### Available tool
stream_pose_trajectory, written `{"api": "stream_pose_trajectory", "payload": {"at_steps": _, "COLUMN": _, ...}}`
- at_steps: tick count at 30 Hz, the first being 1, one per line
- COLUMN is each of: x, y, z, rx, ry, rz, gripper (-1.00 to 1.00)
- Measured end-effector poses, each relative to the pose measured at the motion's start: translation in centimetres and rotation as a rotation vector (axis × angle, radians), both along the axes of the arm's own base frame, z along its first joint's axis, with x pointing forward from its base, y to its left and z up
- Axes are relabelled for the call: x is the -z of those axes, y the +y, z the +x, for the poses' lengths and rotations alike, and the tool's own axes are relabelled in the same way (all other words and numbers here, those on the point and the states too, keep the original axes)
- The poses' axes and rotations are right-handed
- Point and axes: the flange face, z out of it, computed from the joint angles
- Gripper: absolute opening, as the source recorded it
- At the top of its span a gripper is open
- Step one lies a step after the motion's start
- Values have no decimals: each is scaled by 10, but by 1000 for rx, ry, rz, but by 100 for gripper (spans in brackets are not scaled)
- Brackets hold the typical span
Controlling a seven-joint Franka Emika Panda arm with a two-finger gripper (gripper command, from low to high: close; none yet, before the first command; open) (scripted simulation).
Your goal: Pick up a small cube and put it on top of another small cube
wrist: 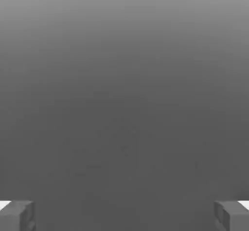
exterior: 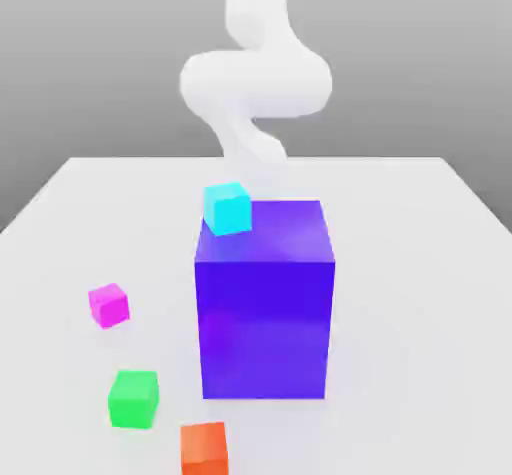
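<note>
The gripper's pincer [wrist: 124, 218] stands wide and empty; the magenta cube [exterior: 109, 306] lies on the exterior view's left of the blue-purple block [exterior: 265, 328], whose tall side could catch a low, sweeping arm

The big blue-purple block [exterior: 265, 313] blocks the middle of the bench [exterior: 420, 293], a cyan cube [exterior: 228, 209] on its top at the left; the right side lies free, while cubes crowd the near left
</note>
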Motion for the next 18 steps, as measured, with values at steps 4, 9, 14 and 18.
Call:
{"api": "stream_pose_trajectory", "payload": {"at_steps": 4, "x": 68, "y": -40, "z": 26, "rx": 254, "ry": 81, "rz": 117, "gripper": 0}}
{"api": "stream_pose_trajectory", "payload": {"at_steps": 9, "x": 152, "y": -95, "z": 35, "rx": 574, "ry": 161, "rz": 258, "gripper": 0}}
{"api": "stream_pose_trajectory", "payload": {"at_steps": 14, "x": 236, "y": -149, "z": 19, "rx": 907, "ry": 224, "rz": 399, "gripper": 0}}
{"api": "stream_pose_trajectory", "payload": {"at_steps": 18, "x": 300, "y": -185, "z": -10, "rx": 1181, "ry": 261, "rz": 510, "gripper": 0}}
